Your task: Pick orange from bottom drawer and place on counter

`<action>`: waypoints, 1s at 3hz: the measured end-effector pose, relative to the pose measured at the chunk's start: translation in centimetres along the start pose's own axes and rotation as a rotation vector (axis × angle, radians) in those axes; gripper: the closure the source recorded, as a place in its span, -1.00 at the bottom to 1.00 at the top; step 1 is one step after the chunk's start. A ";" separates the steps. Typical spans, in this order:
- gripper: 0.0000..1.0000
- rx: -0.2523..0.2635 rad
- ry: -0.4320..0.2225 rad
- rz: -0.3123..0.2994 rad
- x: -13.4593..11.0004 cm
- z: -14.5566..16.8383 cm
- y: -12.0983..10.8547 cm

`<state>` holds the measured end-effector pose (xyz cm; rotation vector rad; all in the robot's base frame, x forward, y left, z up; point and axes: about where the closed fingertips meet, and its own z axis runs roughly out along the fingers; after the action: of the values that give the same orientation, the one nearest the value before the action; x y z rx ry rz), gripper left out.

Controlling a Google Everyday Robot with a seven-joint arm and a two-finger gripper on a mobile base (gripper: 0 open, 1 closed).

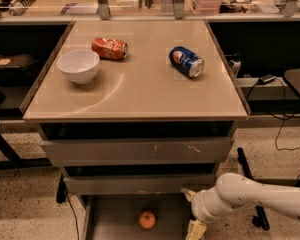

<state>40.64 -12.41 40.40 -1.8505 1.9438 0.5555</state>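
The orange (147, 219) lies on the flat grey floor of the open bottom drawer (115, 220), near its middle. My gripper (190, 212) is at the drawer's right side, just right of the orange and apart from it, on a white arm (255, 198) reaching in from the right. Its two cream fingers (196, 229) are spread and hold nothing. The beige counter (150, 91) sits above on the grey cabinet, whose two upper drawers are closed.
On the counter stand a white bowl (78, 65), a crushed orange-red can (110, 48) and a blue can (186, 61) on its side. Cables (285, 129) trail over the floor at right. A dark table edge (297, 81) is at far right.
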 end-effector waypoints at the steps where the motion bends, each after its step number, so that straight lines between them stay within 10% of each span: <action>1: -1.00 0.000 0.000 0.000 0.0 0.0 0.0; 3: -1.00 0.026 -0.034 0.013 5.2 6.9 -2.2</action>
<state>42.66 -13.15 31.71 -1.8024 1.9330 0.5594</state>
